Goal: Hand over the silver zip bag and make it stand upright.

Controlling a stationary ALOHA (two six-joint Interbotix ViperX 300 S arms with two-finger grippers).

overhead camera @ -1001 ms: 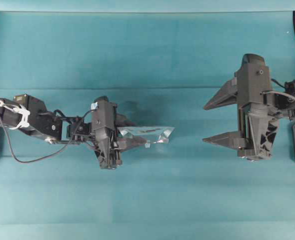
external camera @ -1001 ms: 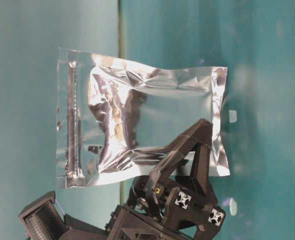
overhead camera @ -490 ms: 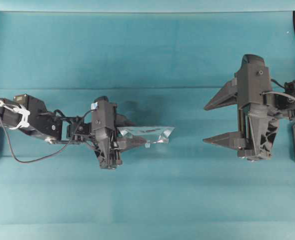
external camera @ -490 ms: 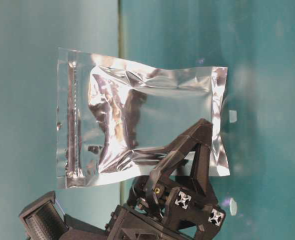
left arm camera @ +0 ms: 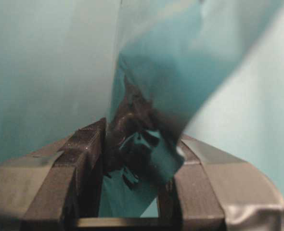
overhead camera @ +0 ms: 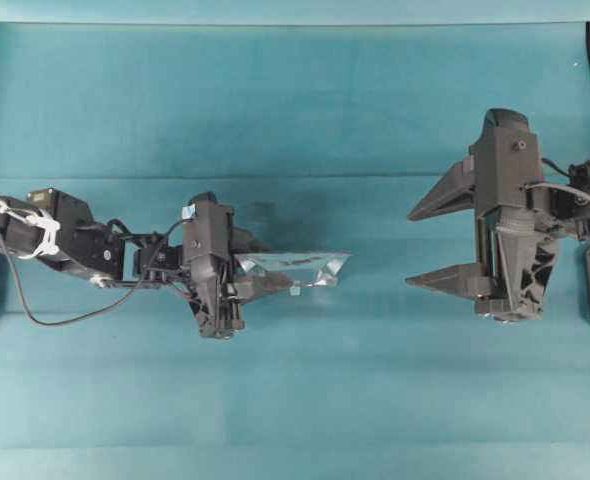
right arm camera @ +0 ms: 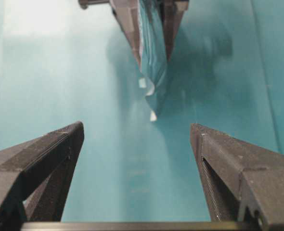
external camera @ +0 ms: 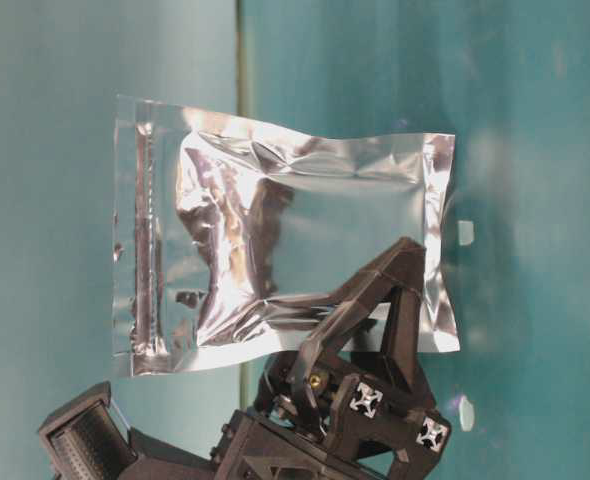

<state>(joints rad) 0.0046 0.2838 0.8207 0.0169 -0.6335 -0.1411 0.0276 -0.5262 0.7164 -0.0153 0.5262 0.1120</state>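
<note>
A teal table (overhead camera: 295, 110) fills every view. At three o'clock overhead, the right gripper (overhead camera: 430, 245) hangs with its jaws spread wide and nothing between them. At nine o'clock, the left gripper (overhead camera: 265, 280) clamps the silver zip bag (overhead camera: 297, 268) by one edge, held clear of the cloth as far as the side view shows, zip strip at the left there. The bag and the right gripper are well apart.

Silver zip bag (overhead camera: 295, 267) between the jaws of left gripper (overhead camera: 260, 276), left of table (overhead camera: 295, 110) centre, pointing toward right gripper (overhead camera: 427, 243) near right edge, well apart
</note>
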